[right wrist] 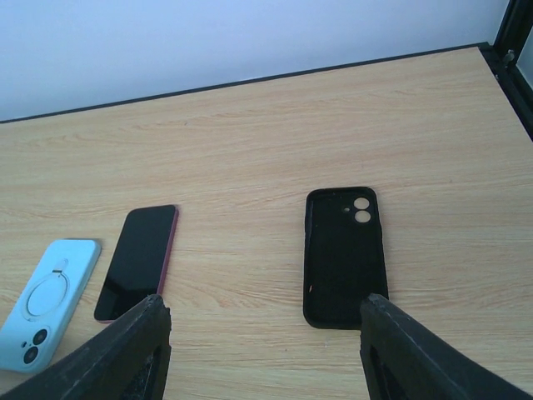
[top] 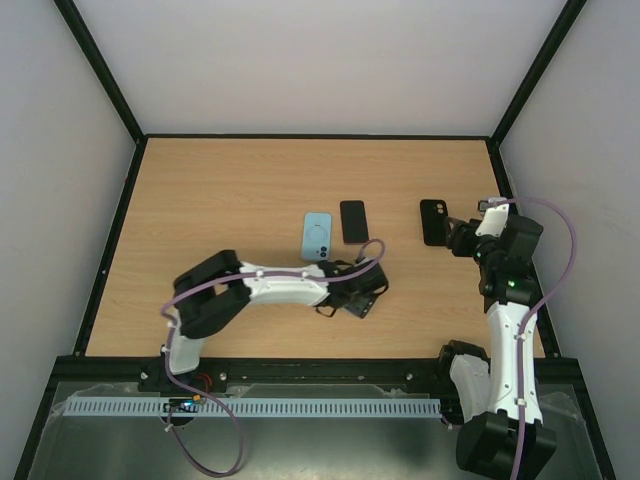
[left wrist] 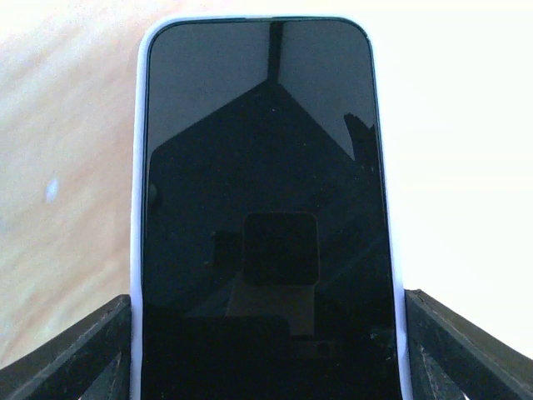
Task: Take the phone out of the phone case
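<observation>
Your left gripper (left wrist: 268, 304) has the phone (left wrist: 266, 167) straight ahead of it. The phone lies screen up, its long axis running directly away from the wrist, and the pale case (left wrist: 138, 208) shows as a thin rim around it. One finger stands at each long edge of the near end, hard by the rim. You cannot tell from this view whether they pinch it or only flank it.

From above, the phone is hidden under that gripper, at the near middle of the table (top: 220, 200). Your right gripper (right wrist: 265, 304) is spread with nothing between its fingers. It sits well off to the right, facing an empty black case (right wrist: 346, 254).

So the left arm is the nearer one. I judge you would need to bring the right arm leftward to part the phone from its case.
</observation>
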Motion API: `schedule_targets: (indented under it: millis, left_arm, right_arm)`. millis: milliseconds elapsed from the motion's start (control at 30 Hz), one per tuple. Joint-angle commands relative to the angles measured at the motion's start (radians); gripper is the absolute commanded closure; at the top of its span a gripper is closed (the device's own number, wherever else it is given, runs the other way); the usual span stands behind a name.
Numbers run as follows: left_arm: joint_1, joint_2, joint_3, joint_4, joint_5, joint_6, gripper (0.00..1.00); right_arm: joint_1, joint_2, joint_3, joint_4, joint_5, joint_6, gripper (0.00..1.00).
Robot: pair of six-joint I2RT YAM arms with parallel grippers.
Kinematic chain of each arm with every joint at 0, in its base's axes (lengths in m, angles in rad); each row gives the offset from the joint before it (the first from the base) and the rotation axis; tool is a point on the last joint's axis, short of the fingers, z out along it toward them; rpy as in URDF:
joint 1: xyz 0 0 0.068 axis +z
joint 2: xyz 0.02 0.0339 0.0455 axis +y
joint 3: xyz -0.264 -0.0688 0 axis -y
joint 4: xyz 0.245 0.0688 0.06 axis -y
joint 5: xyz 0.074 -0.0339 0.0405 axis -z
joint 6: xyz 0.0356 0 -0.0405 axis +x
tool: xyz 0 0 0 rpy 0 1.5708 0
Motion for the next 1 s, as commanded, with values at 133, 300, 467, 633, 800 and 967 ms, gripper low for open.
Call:
schedule_targets:
  millis: [133,300,467,633,800,967]
  left_arm:
    - [0.061,-0.290,-0.275,-0.119,0.165,0.026,0.23]
    - [0.116,-0.386,-0.329,-0.129,0.261,0.067,0.11]
    - [0.136,-0.472,-0.310,-0.156,0.259,0.126,0.00]
    - [0.238,-0.593,-0.324,-0.191,0.253,0.153,0.00]
    - [0.438,-0.714,-0.367,-0.168,0.207,0.192,0.00]
    - [0.595,-0.822,-0.443,-0.027,0.226,0.208,0.00]
  right_arm:
    - [0.003,-0.026,-0.005,0.018,0.004,-0.013,0.39]
    - [0.002,-0.024,-0.008,0.018,-0.019,-0.023,0.39]
    - [0.002,-0.024,0.002,-0.015,-0.128,-0.122,0.37]
    - [0.013,0.049,0.068,-0.147,-0.418,-0.318,0.23]
    - [0.249,0.243,0.244,-0.331,-0.345,-0.583,0.21]
    - [0.544,0.442,0.349,-0.489,-0.221,-0.920,0.10]
